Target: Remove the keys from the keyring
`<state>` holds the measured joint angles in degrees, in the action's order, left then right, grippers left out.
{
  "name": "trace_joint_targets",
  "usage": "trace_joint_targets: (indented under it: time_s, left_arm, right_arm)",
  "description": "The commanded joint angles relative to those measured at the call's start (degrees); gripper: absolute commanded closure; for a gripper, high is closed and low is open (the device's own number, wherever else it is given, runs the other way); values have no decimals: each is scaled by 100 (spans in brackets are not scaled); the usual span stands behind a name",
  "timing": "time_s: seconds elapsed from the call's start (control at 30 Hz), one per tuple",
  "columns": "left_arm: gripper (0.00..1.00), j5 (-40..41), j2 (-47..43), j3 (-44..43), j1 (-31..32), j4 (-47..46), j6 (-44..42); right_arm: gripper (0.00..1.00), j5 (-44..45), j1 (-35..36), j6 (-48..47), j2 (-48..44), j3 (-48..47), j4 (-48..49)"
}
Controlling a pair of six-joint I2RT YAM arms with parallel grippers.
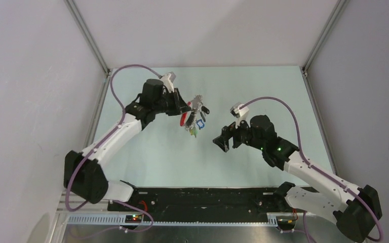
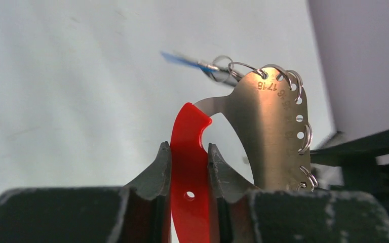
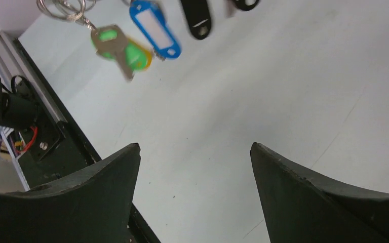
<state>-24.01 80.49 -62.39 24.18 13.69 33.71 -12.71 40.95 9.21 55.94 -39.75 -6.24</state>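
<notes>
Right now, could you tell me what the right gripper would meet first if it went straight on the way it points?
Probably bare table: the open right gripper frames only tabletop ahead of it. The hanging keys sit above that line, though depth is unclear.

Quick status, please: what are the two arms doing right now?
Left gripper shut on keyring, red end. Right gripper open, empty. Keys hang from ring. Nothing blocking.
</notes>
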Motion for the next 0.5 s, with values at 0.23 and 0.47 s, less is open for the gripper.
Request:
trace_joint_targets:
  time_s: [0.23,0.47]
  left_arm:
    - [100,4706,-682,-1166,1046,2179,-2467]
    - [100,6948,-623,-1196,2565,2174,-4204]
  right_arm:
    - [14,-176,-788,595,-562,-84,894]
    - [24,-587,-875,327,-341,-108,1610]
